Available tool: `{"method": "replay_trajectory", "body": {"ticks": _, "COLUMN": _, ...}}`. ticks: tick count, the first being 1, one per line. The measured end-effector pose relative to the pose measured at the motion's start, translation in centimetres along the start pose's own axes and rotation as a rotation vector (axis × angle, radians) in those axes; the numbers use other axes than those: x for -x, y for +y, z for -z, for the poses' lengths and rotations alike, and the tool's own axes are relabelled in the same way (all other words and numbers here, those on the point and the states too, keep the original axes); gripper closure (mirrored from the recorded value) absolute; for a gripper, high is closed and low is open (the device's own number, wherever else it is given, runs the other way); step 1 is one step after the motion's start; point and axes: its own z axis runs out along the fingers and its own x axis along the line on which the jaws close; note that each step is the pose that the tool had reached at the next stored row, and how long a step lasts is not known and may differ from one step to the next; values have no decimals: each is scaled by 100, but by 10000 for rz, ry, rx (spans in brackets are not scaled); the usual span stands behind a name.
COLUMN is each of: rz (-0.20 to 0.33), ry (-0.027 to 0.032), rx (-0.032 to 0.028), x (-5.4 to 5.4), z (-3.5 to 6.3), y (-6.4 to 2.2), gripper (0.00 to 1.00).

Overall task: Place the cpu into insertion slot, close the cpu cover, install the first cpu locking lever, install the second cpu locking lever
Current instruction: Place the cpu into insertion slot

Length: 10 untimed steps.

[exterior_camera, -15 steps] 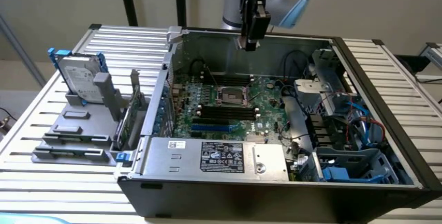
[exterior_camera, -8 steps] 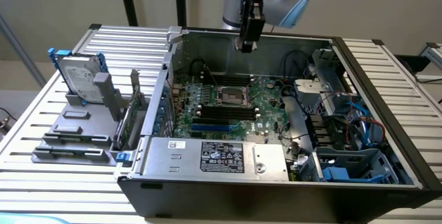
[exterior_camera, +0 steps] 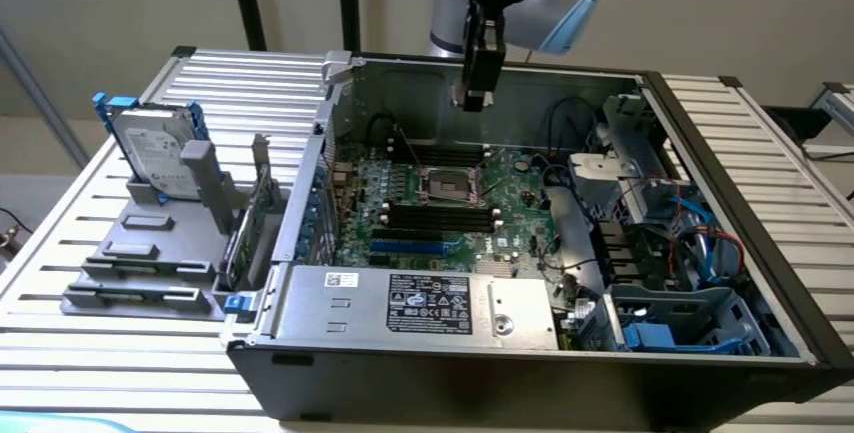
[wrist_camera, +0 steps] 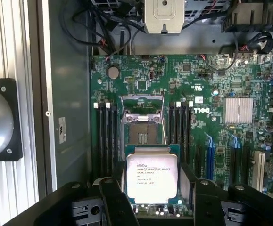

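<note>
The gripper (exterior_camera: 471, 103) is hanging above the open case (exterior_camera: 747, 203), its fingers (wrist_camera: 113, 200) clamping the cpu (wrist_camera: 152, 176) by opposite edges. In the exterior view, the slot (exterior_camera: 447, 185) is lying at six o'clock from it, with the cover (wrist_camera: 143, 117) standing open.

Soft, even light falls from above in the exterior view, leaving the ribbed silver metal table (exterior_camera: 747, 153) bright and almost shadowless. The inside of the open black steel computer case (exterior_camera: 534, 393) is dimmer, its far corners in shade. In the wrist view the green motherboard (wrist_camera: 211, 80) is evenly lit, while the small square cpu (wrist_camera: 152, 178) with its silver-grey metal top catches pale glare, as does the finned silver heatsink (wrist_camera: 238, 110).
</note>
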Motion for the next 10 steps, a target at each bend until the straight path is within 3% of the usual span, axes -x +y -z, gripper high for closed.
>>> {"method": "replay_trajectory", "body": {"ticks": 10, "rz": -3, "ry": 0, "rx": 0, "x": 6, "z": -182, "y": 2, "gripper": 46}}
